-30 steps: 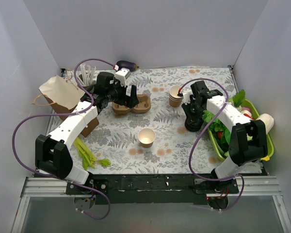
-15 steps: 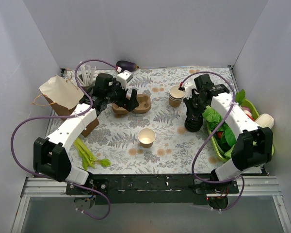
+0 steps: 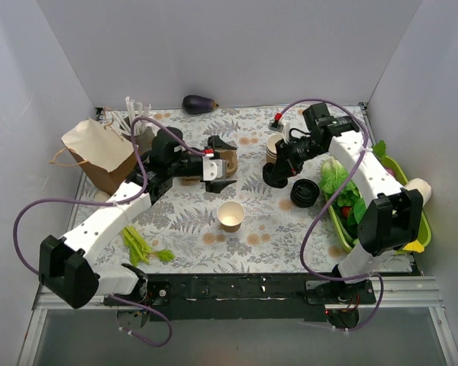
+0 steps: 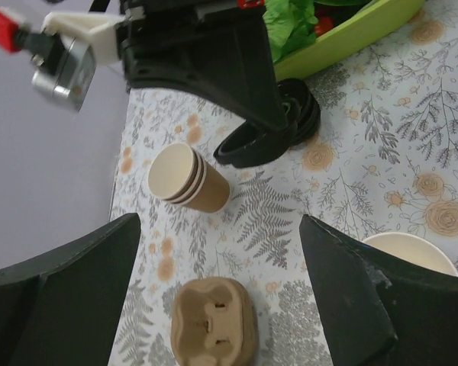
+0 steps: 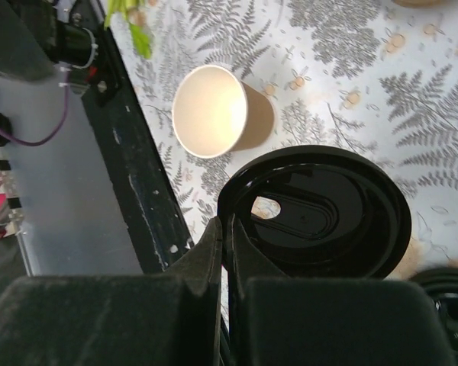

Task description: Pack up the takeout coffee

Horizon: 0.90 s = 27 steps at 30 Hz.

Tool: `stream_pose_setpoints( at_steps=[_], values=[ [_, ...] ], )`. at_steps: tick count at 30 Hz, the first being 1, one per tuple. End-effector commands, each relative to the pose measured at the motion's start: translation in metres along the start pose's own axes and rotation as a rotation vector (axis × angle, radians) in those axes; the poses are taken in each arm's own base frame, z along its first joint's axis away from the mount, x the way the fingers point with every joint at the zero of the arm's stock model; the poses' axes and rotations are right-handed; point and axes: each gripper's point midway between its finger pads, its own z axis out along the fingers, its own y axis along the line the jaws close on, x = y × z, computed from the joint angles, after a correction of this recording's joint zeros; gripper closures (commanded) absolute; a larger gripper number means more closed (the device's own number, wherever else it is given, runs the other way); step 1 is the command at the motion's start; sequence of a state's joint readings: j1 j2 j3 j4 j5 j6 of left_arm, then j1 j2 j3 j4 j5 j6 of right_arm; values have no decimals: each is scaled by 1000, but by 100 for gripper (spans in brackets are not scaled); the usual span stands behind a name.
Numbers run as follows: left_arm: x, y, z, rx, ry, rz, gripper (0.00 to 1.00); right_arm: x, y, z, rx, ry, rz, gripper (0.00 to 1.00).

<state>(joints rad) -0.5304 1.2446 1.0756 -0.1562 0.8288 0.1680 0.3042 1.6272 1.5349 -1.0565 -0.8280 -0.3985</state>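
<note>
The takeout coffee is not yet assembled: a lidless paper cup [image 3: 230, 216] stands open near the middle of the worktop [image 3: 259, 229], well apart from the brown paper bag [image 3: 99, 152] at the left edge. The right gripper [image 3: 277, 172] has its jaws pinched tight on the rim of a single black lid [image 5: 317, 210], carried in the air between the stack of lidless cups [image 3: 275, 149] and the pile of black lids [image 3: 305, 193]. The left gripper [image 3: 221, 163] hangs over the cardboard cup carrier [image 4: 213, 322] with jaws spread wide and nothing between them. Capping the cup, seating it and bagging it all remain, I judge. Compared with a second ago, the right arm has lifted off the lid pile with a lid and swung leftward; the left gripper has shifted right.
</note>
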Motion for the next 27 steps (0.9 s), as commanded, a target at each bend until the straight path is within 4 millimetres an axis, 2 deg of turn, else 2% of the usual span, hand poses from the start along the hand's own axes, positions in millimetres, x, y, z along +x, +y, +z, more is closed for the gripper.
stream_pose_setpoints(
  at_steps=[1,5,8,9,15,17,22,23,27],
  values=[
    [-22,-3,25,99,-113,204,16,-17,37,3,-156,-26,-67,99],
    [-36,-15,35,189,-170,253,28,-14,50,8,-157,-2,-125,99],
    [-32,-21,38,242,-160,253,35,-11,52,9,-135,13,-122,99],
    [-33,-16,40,247,-156,258,37,-11,54,11,-136,17,-137,99],
    [-29,-21,48,315,-141,259,45,-14,58,14,-131,26,-167,99],
    [-21,-27,49,354,-120,248,46,-15,58,14,-131,25,-172,99],
    [-18,-25,49,384,-102,293,49,-15,60,14,-140,23,-172,99],
    [-10,-31,50,415,-86,261,50,-15,60,15,-145,23,-170,99],
    [0,-32,55,429,-77,273,53,-17,60,15,-148,22,-170,99]
  ],
)
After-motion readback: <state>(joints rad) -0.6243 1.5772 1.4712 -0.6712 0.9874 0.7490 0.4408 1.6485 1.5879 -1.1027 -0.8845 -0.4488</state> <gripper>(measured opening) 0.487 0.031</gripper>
